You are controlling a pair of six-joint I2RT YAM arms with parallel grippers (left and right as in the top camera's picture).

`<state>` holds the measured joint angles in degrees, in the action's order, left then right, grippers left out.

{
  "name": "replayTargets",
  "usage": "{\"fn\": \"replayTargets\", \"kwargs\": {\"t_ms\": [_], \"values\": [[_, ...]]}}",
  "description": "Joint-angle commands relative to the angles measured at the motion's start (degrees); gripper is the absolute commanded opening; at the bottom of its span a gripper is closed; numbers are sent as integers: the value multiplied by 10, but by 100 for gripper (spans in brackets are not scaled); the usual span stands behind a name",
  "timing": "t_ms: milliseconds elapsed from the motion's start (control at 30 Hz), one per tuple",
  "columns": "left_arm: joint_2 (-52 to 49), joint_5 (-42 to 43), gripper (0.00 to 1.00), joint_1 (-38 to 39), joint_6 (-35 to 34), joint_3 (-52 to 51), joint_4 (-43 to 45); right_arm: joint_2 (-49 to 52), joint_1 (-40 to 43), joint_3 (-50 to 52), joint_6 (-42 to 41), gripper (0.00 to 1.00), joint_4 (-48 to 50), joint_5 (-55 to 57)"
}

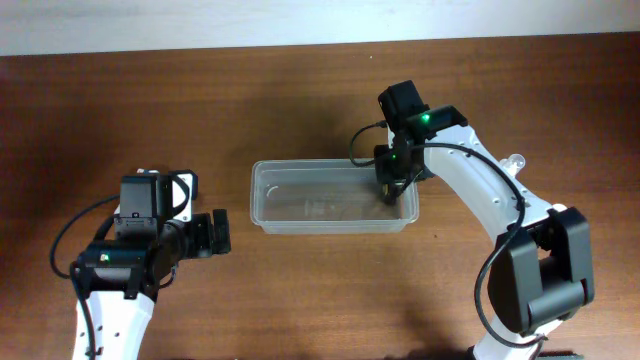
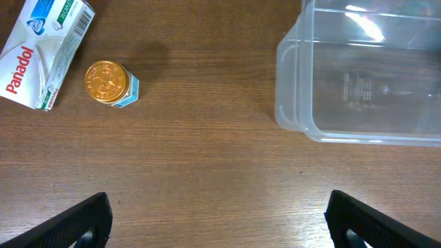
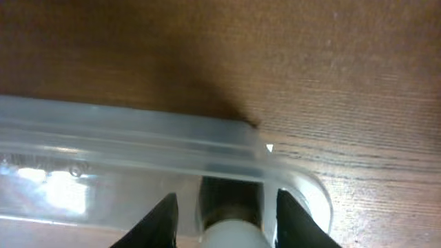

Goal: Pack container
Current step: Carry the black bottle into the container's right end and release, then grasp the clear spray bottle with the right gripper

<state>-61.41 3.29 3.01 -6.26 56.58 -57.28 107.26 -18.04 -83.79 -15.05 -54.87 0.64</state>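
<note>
The clear plastic container (image 1: 300,208) lies in the middle of the table; its left end shows in the left wrist view (image 2: 296,117). My right gripper (image 1: 392,190) is down inside its right end. In the right wrist view its fingers (image 3: 231,224) straddle a dark bottle with a white cap (image 3: 231,231), with a small gap on each side, behind the container's rim (image 3: 138,138). My left gripper (image 1: 222,232) is open and empty over bare table left of the container, and its fingers also show in the left wrist view (image 2: 220,224).
A white Panadol box (image 2: 43,52) and a small jar with a gold lid (image 2: 109,84) lie on the table left of the container. In the overhead view part of the box (image 1: 181,190) shows beside the left arm. A small clear object (image 1: 515,160) lies by the right arm.
</note>
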Motion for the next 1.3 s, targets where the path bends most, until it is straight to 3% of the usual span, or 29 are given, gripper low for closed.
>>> {"fn": "replayTargets", "kwargs": {"t_ms": [0, 233, 433, 500, 700, 800, 900, 1267], "values": [[0, 10, 99, 2, -1, 11, -1, 0, -3, 0, -5, 39, -6, 13], [0, 10, 100, 2, -1, 11, -3, -41, -3, -17, -2, 42, -40, 14], [0, 10, 99, 2, -1, 11, -3, -139, 7, -108, 1, 49, -99, 69], [0, 10, 99, 2, -1, 11, -3, -171, 28, -144, -1, 55, -116, 98], [0, 10, 99, 2, -1, 11, -3, -209, 156, -168, -1, 61, -148, 98], [0, 10, 99, 2, -1, 11, -3, -177, 253, -166, 0, 63, -187, 62], [0, 10, 99, 2, -1, 11, -3, -136, 299, -162, 18, 64, -204, 26], [0, 10, 99, 2, -1, 11, -3, 22, 319, -138, 39, 65, -210, -1]]}}
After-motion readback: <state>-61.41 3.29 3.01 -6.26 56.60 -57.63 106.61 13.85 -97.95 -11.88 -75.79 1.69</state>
